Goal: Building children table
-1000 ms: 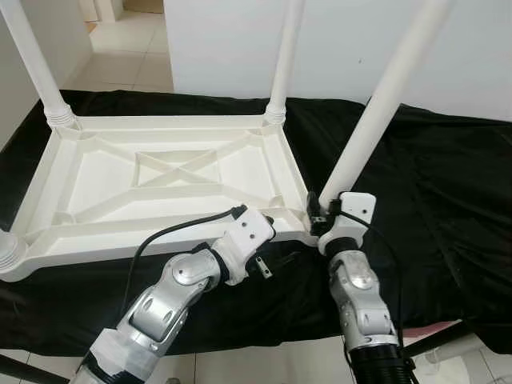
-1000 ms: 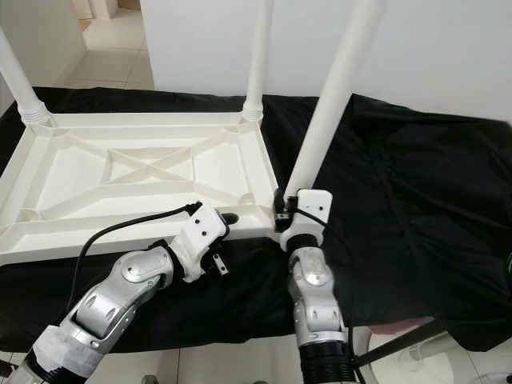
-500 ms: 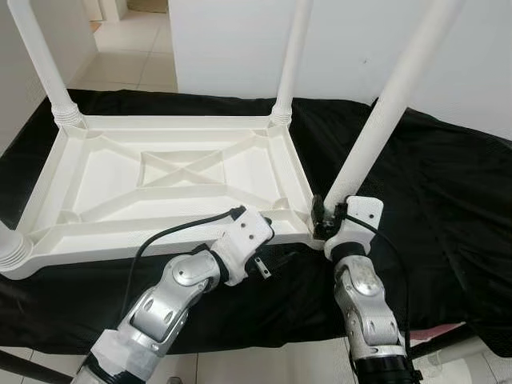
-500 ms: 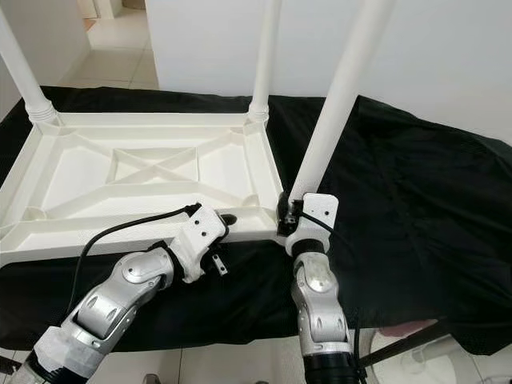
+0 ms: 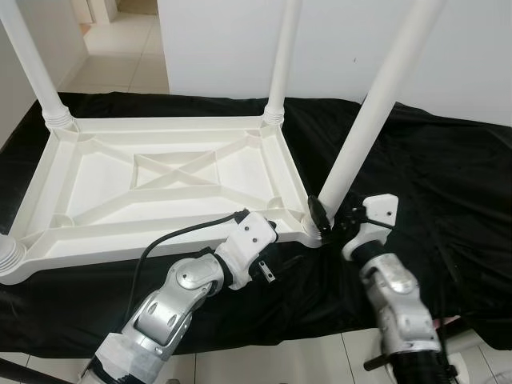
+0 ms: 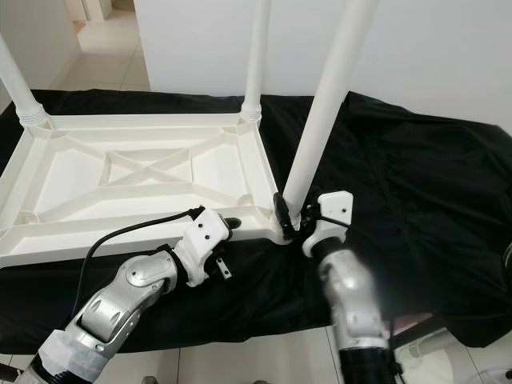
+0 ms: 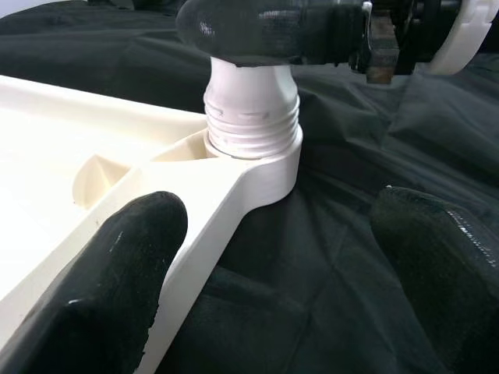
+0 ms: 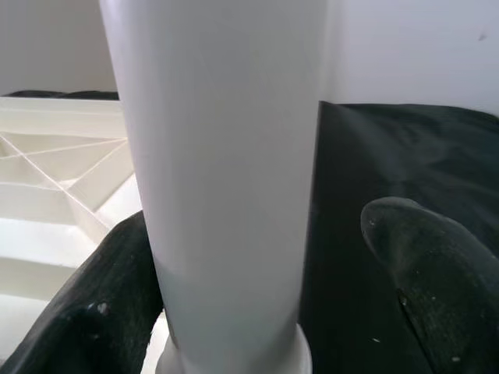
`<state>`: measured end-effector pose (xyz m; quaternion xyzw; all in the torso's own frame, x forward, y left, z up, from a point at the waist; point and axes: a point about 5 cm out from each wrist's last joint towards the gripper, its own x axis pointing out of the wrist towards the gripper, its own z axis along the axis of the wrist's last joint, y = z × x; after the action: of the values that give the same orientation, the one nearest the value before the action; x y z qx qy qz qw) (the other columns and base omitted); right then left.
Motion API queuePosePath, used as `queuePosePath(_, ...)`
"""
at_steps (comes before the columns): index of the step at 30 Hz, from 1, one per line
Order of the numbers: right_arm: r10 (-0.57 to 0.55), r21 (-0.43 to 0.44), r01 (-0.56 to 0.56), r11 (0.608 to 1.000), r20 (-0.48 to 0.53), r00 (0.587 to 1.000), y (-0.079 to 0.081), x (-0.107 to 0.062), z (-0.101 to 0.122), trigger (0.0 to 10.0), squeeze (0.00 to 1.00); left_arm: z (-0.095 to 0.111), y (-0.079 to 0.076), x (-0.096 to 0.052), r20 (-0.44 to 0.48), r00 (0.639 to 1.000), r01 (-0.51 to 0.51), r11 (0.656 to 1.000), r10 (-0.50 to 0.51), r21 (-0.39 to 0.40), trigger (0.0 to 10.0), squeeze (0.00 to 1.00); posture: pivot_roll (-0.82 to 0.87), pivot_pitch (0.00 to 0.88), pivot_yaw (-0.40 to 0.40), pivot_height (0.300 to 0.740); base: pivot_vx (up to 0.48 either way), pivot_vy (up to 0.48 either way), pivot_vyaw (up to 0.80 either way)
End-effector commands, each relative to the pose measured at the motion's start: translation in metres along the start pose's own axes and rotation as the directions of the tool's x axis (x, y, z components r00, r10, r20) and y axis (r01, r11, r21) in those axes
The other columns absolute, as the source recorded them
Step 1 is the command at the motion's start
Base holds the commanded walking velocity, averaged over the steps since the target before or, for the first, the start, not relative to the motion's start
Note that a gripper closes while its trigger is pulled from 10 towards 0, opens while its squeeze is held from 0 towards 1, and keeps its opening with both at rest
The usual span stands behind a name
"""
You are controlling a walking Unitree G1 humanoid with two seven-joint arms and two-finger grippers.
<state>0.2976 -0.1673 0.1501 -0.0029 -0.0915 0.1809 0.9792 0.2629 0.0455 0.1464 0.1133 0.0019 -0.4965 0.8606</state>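
Observation:
A white plastic children's table top [image 5: 160, 232] lies upside down on a black cloth. Its near right leg [image 5: 368, 120] stands tilted in the corner socket [image 7: 253, 132]. My right gripper [image 5: 326, 224] sits open around that leg's base. In the right wrist view one finger [image 8: 101, 312] touches the leg [image 8: 226, 179], while the other finger [image 8: 429, 265] stands apart from it. My left gripper [image 6: 232, 224] is open at the table's near rim, just left of that corner, with its fingers [image 7: 117, 288] either side of the rim. Further legs stand at the far right [image 5: 282, 64] and far left [image 5: 32, 64] corners.
The black cloth [image 5: 448, 176] covers the whole work surface, and its front edge drops to a tiled floor [image 5: 264, 360]. A white wall [image 5: 480, 56] rises right behind. A doorway with tiled floor [image 5: 120, 40] opens at the far left. A fourth leg's base [image 5: 8, 256] shows at the near left corner.
My right wrist has swung out to the right around the leg's base, and the forearm has moved right with it. The left arm has stayed at the rim.

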Motion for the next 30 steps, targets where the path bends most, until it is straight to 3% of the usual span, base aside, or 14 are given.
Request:
queuePosePath(1, 0.043, -0.010, -0.043, 0.999, -0.014, 0.999, -0.004, 0.000, -0.003, 10.0, 0.00, 0.003, 0.000, 0.001, 0.005, 1.000, 0.008, 1.000, -0.008, 0.020, 10.0, 0.00, -0.06, 0.090, -0.060, 0.740, 0.000, 0.000, 0.00)
queuePosePath(3, 0.156, -0.015, -0.157, 0.987, -0.053, 0.986, -0.004, 0.005, -0.008, 10.0, 0.00, 0.004, 0.002, 0.002, 0.008, 1.000, -0.002, 1.000, 0.002, 0.024, 10.0, 0.00, -0.06, 0.089, -0.058, 0.740, 0.000, 0.000, 0.00)
queuePosePath(6, 0.218, -0.021, -0.220, 0.975, -0.076, 0.973, -0.004, 0.009, -0.012, 10.0, 0.00, 0.006, 0.003, 0.003, 0.011, 1.000, -0.005, 1.000, 0.005, 0.024, 10.0, 0.00, -0.05, 0.086, -0.060, 0.740, 0.000, 0.000, 0.00)
queuePosePath(15, 0.317, -0.022, -0.321, 0.947, -0.121, 0.941, -0.002, 0.020, -0.019, 9.7, 0.00, 0.008, 0.005, 0.005, 0.015, 1.000, -0.010, 1.000, 0.010, 0.027, 10.0, 0.00, -0.04, 0.079, -0.070, 0.740, 0.000, 0.000, 0.00)
queuePosePath(16, 0.322, -0.027, -0.328, 0.944, -0.126, 0.938, -0.003, 0.021, -0.019, 7.1, 0.00, 0.008, 0.005, 0.006, 0.014, 1.000, -0.009, 0.999, 0.009, 0.031, 10.0, 0.00, -0.04, 0.076, -0.072, 0.740, 0.000, 0.000, 0.00)
queuePosePath(17, 0.322, -0.027, -0.328, 0.944, -0.126, 0.938, -0.003, 0.021, -0.019, 7.1, 0.00, 0.008, 0.005, 0.006, 0.014, 1.000, -0.009, 0.999, 0.009, 0.031, 10.0, 0.00, -0.04, 0.076, -0.072, 0.740, 0.000, 0.000, 0.00)
queuePosePath(18, 0.332, -0.035, -0.339, 0.940, -0.127, 0.935, -0.005, 0.023, -0.019, 0.1, 0.00, 0.008, 0.004, 0.007, 0.014, 1.000, -0.008, 0.999, 0.008, 0.043, 10.0, 0.00, -0.03, 0.067, -0.082, 0.740, 0.000, 0.000, 0.00)
queuePosePath(19, 0.331, -0.036, -0.338, 0.940, -0.128, 0.935, -0.007, 0.023, -0.019, 0.0, 0.00, 0.008, 0.004, 0.007, 0.016, 1.000, -0.009, 0.999, 0.008, 0.046, 10.0, 0.00, -0.03, 0.064, -0.085, 0.740, 0.000, 0.000, 0.00)
queuePosePath(28, 0.331, -0.026, -0.336, 0.942, -0.116, 0.937, -0.011, 0.023, -0.021, 0.0, 0.00, 0.010, 0.005, 0.010, 0.025, 0.999, -0.020, 0.998, 0.019, 0.055, 10.0, 0.00, -0.03, 0.051, -0.083, 0.740, 0.000, 0.000, 0.00)
queuePosePath(29, 0.333, -0.017, -0.337, 0.941, -0.112, 0.936, -0.010, 0.024, -0.021, 1.4, 0.00, 0.011, 0.006, 0.011, 0.027, 0.999, -0.020, 0.998, 0.018, 0.059, 10.0, 0.00, -0.03, 0.054, -0.079, 0.740, 0.000, 0.000, 0.00)
queuePosePath(30, 0.328, -0.008, -0.330, 0.944, -0.105, 0.939, -0.010, 0.024, -0.022, 10.0, 0.00, 0.012, 0.006, 0.010, 0.029, 0.999, -0.018, 0.998, 0.016, 0.064, 10.0, 0.00, -0.03, 0.055, -0.074, 0.740, 0.000, 0.000, 0.00)
